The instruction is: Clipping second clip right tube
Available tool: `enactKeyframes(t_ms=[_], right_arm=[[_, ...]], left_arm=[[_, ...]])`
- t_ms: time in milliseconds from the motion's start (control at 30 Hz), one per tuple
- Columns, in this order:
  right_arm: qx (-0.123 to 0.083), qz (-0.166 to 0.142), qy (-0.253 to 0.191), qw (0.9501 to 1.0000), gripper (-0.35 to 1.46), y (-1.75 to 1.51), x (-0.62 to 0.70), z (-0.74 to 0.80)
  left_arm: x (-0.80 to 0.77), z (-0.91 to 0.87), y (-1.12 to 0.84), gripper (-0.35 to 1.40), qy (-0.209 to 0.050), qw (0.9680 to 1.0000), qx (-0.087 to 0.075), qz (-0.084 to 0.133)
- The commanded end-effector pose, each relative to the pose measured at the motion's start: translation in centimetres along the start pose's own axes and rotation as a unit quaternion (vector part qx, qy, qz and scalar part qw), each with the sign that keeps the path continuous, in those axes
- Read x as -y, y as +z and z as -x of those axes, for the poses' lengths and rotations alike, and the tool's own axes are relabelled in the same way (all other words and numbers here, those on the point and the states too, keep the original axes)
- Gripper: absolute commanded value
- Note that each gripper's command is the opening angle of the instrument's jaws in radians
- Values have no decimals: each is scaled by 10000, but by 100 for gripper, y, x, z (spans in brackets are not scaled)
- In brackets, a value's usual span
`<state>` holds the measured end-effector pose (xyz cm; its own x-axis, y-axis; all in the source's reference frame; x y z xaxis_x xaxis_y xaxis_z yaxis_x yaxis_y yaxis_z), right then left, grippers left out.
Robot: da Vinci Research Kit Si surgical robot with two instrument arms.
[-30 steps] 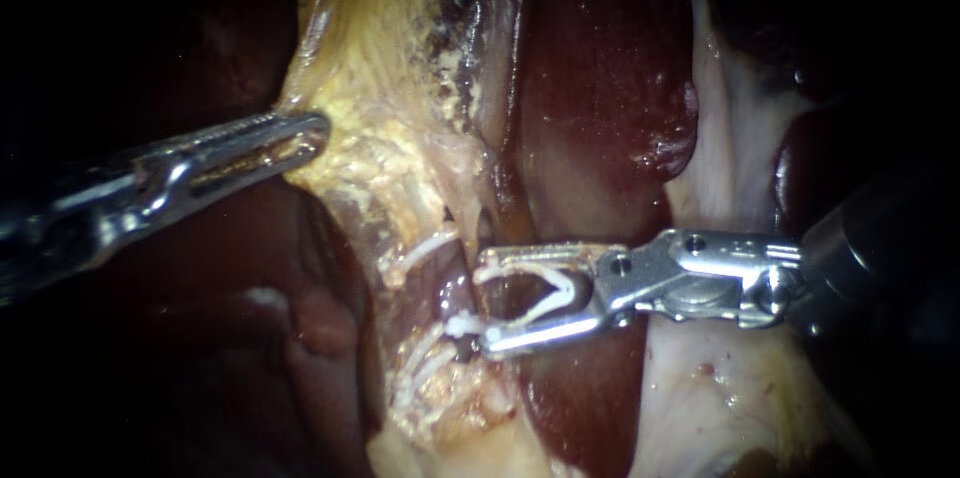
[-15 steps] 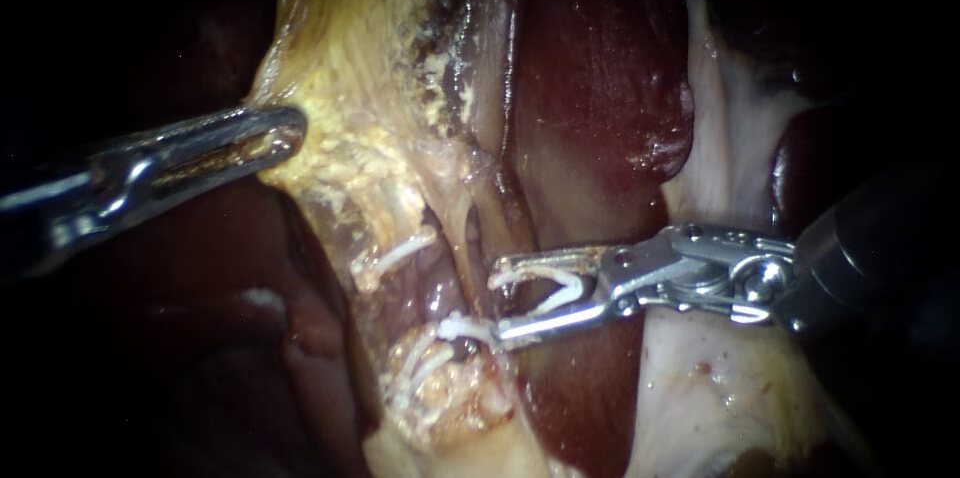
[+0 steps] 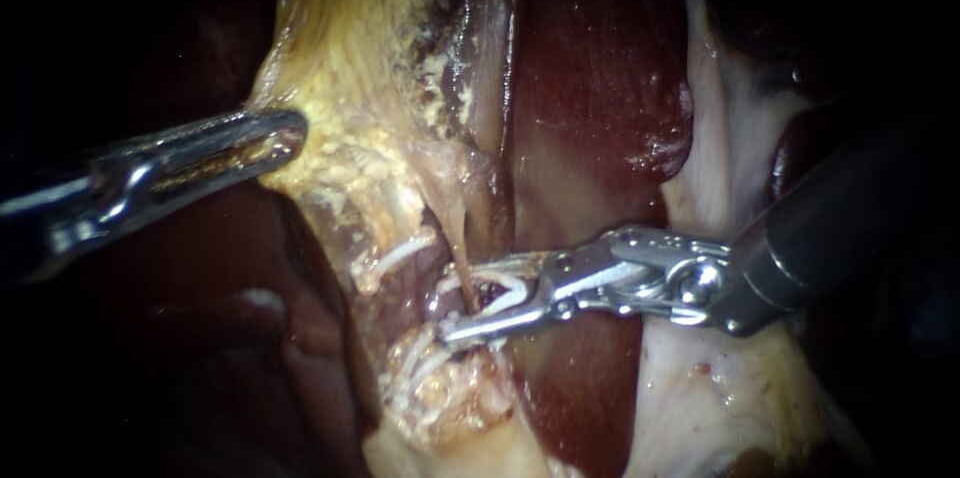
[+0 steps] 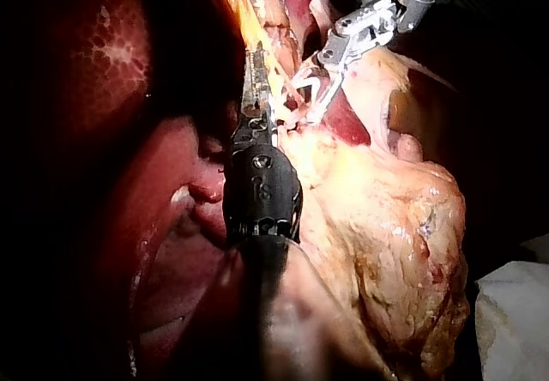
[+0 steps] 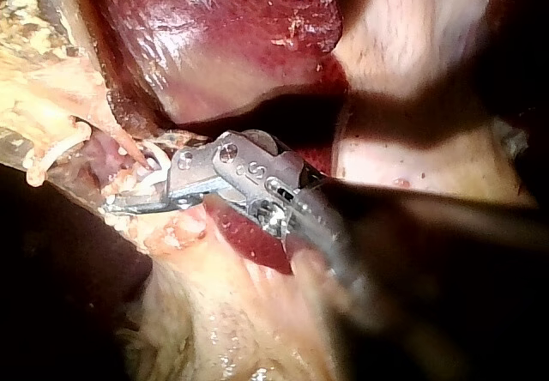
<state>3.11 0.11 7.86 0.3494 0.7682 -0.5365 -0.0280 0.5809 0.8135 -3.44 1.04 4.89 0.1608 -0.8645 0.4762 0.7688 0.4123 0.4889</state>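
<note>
backdrop: dark all round the lit tissue.
liver point(image 3: 600, 88): dark red, behind the work.
yellow tissue point(image 3: 370, 68): held taut by left instrument point(image 3: 285, 133), jaws clamped on its edge.
right instrument point(image 3: 458, 301): jaws partly apart, carrying 1 white clip point(image 3: 505, 286).
right tube point(image 3: 452, 233): thin, between the clip's legs.
risk: closing off-square could catch only part of the tube; a harder pull might tear it.

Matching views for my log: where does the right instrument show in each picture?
Endoscope: right instrument comes from the right, holding a clip.
Left wrist: right instrument ahead of the left instrument.
Right wrist: right instrument beside the yellow tissue.
Shared landmark: dark red liver beside it.
</note>
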Motion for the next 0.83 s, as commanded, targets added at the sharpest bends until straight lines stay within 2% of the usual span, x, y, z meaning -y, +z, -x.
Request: enactKeyframes(t_ms=[33, 100, 133, 233, 267, 433, 833], right_arm=[[0, -4, -4, 10000, 50, 0, 0, 0], [1, -6, -4, 10000, 46, -1, 0, 0], [16, -4, -4, 10000, 38, -3, 0, 1], [177, 234, 3, 9996, -27, -10, 2, 3], [209, 379, 67, 9990, -35, -13, 1, 3], [157, 491, 306, 9982, -35, -14, -1, 4], [183, 425, 333, 9984, -35, -13, -1, 5]], left_arm=[[0, -1, 1, -35, 0, 10000, 0, 4], [0, -1, 1, -35, -1, 10000, 0, 5], [0, -1, 1, -35, -1, 10000, 0, 5], [0, -1, 1, -35, -1, 10000, 5, 22], [0, -2, 1, -35, -1, 10000, 6, 24], [0, -2, 1, -35, -3, 10000, 7, 30], [1, -2, 2, -35, -8, 10000, 11, 43]])
